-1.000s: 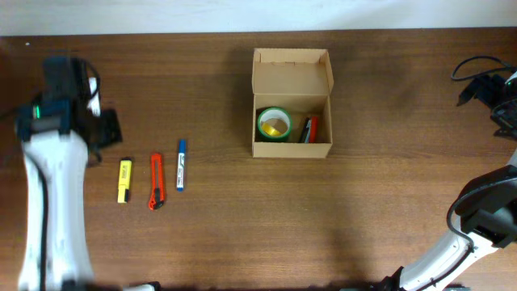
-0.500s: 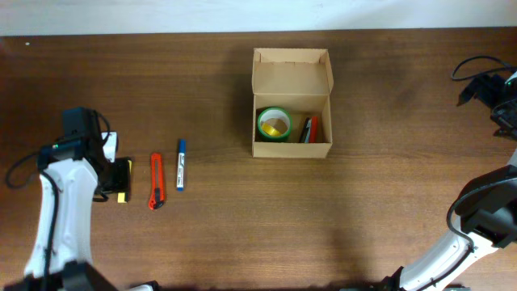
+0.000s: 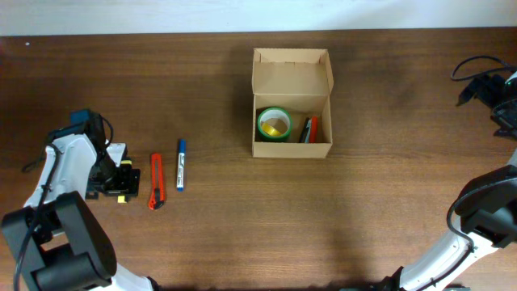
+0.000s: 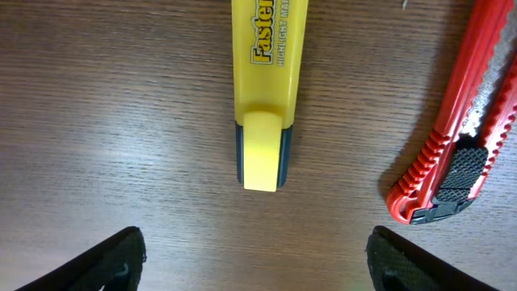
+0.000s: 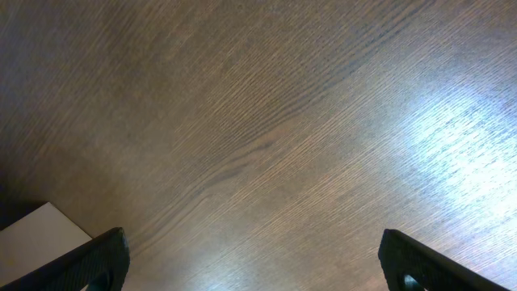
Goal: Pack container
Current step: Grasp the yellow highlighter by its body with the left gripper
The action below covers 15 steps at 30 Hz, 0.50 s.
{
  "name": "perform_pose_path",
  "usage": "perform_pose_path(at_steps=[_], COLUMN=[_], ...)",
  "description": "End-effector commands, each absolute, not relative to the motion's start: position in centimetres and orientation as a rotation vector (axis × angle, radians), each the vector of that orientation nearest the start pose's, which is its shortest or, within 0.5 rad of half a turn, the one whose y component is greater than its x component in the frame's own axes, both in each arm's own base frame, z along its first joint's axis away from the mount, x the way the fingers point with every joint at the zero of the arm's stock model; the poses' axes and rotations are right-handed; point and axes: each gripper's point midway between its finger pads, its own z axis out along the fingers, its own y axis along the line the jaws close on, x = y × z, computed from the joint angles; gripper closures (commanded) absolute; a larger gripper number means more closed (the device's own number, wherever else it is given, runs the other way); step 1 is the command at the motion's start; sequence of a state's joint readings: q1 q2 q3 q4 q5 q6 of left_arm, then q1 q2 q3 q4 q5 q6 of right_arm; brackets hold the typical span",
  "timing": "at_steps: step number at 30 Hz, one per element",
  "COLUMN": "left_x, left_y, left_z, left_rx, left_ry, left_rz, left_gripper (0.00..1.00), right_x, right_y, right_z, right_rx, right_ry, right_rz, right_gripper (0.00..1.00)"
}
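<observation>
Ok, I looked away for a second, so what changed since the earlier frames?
The left gripper swung down in the overhead view to hover open over the yellow highlighter; nothing grasped. Highlighter, red utility knife, blue marker, cardboard box and right arm stayed put.

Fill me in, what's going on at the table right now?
The left gripper hovers open just over the yellow highlighter, which lies on the table beside the red utility knife and blue marker. The container sits open with a green tape roll and some pens inside. The right gripper is open off to the side, holding nothing.
</observation>
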<state>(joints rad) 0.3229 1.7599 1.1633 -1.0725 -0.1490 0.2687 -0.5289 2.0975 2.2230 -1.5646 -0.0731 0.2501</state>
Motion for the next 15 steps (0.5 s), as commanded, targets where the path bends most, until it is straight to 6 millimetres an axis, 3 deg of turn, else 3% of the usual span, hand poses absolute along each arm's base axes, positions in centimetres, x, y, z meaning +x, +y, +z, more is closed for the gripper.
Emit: perform_pose_path(at_steps=[1, 4, 15], left_x=[26.3, 26.6, 28.7], left_y=[12.0, 12.2, 13.9], left_z=[4.2, 4.2, 4.0], left_rx=[0.017, 0.081, 0.016], left_ry=[3.273, 3.265, 3.176], left_rz=[0.182, 0.199, 0.316], left_gripper=[0.13, 0.13, 0.13], right_x=[36.9, 36.9, 37.0], right_y=[-20.1, -20.1, -20.1], right_z=[19.1, 19.1, 19.1], right_rx=[1.119, 1.120, 1.119], right_ry=[2.774, 2.774, 2.772], right_rz=[0.081, 0.081, 0.081], right_gripper=[0.01, 0.01, 0.00])
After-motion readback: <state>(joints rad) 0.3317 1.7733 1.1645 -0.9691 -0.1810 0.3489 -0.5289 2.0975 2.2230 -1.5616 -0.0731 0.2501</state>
